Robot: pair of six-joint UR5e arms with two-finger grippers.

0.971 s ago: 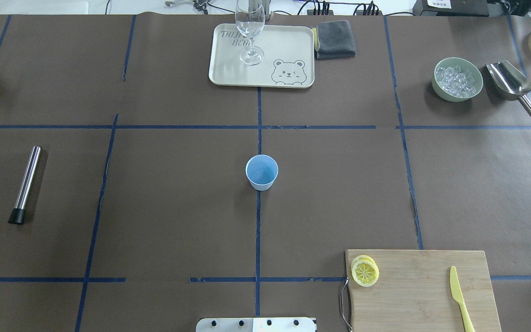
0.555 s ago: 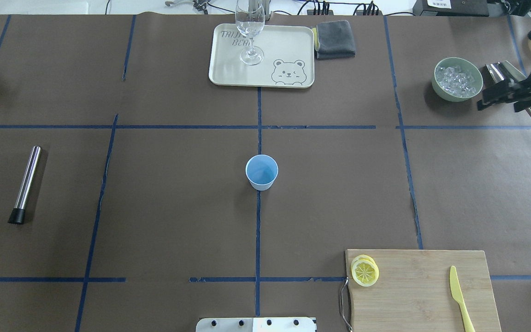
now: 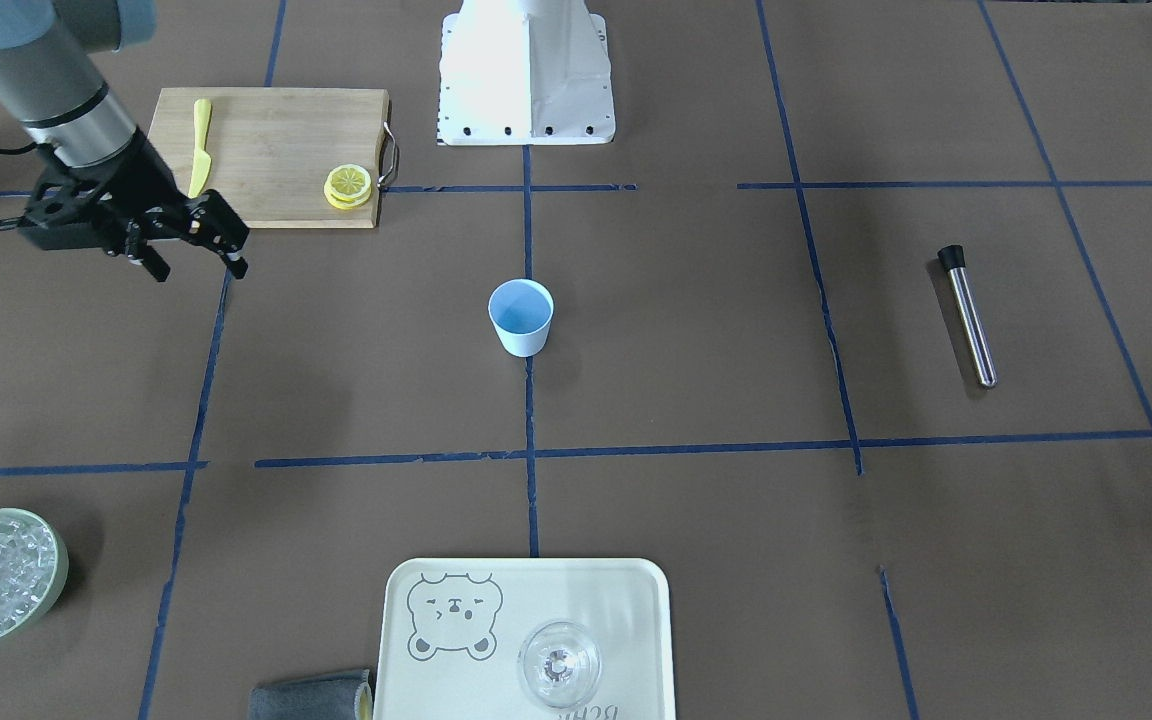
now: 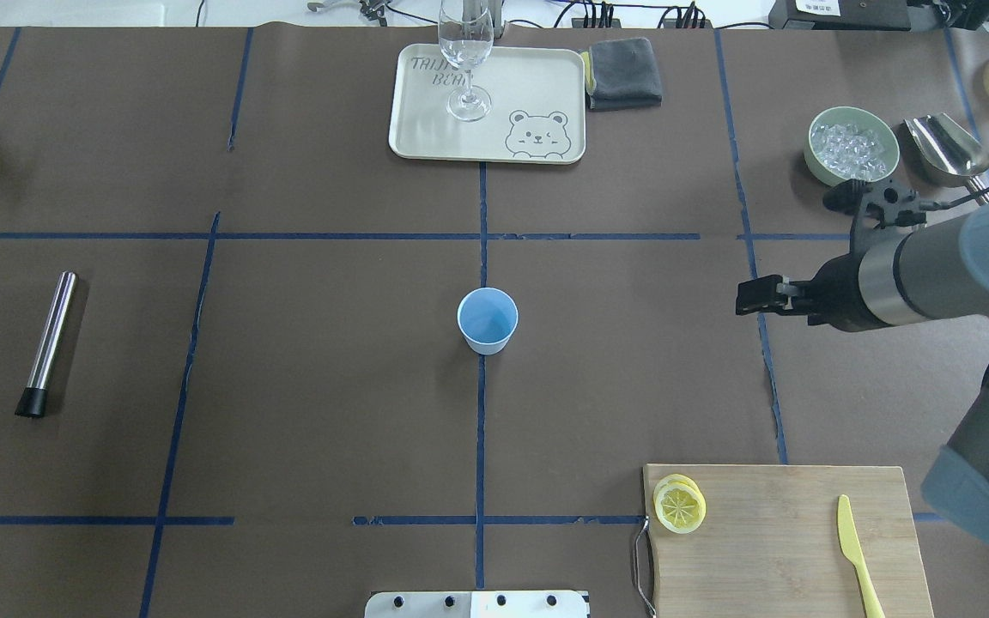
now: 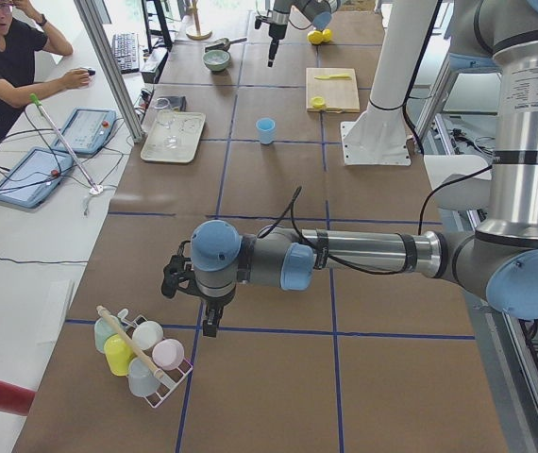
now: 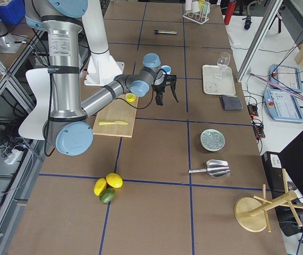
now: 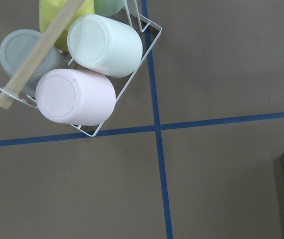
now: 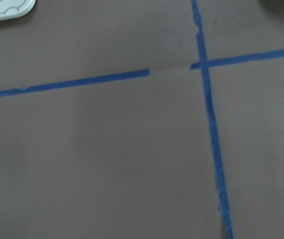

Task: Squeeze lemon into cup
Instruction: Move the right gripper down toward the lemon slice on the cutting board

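The light-blue cup (image 4: 488,319) stands upright at the table's middle; it also shows in the front view (image 3: 521,315). A small stack of lemon slices (image 4: 680,506) lies on the left corner of the wooden cutting board (image 4: 786,549), and shows in the front view (image 3: 348,184). My right gripper (image 4: 745,298) hangs open and empty above the table, right of the cup and well beyond the board; the front view (image 3: 196,266) shows its fingers spread. My left gripper (image 5: 208,323) shows only in the left side view, over a cup rack; I cannot tell its state.
A yellow knife (image 4: 855,549) lies on the board. A tray (image 4: 546,86) with a wine glass (image 4: 465,51) and a grey cloth (image 4: 625,73) are at the far edge. An ice bowl (image 4: 851,146) and scoop (image 4: 945,150) are far right. A metal muddler (image 4: 48,343) lies left.
My right arm has come into the overhead view from the right and swung from near the scoop down and left toward the table's middle. The cup and lemon slices have not moved.
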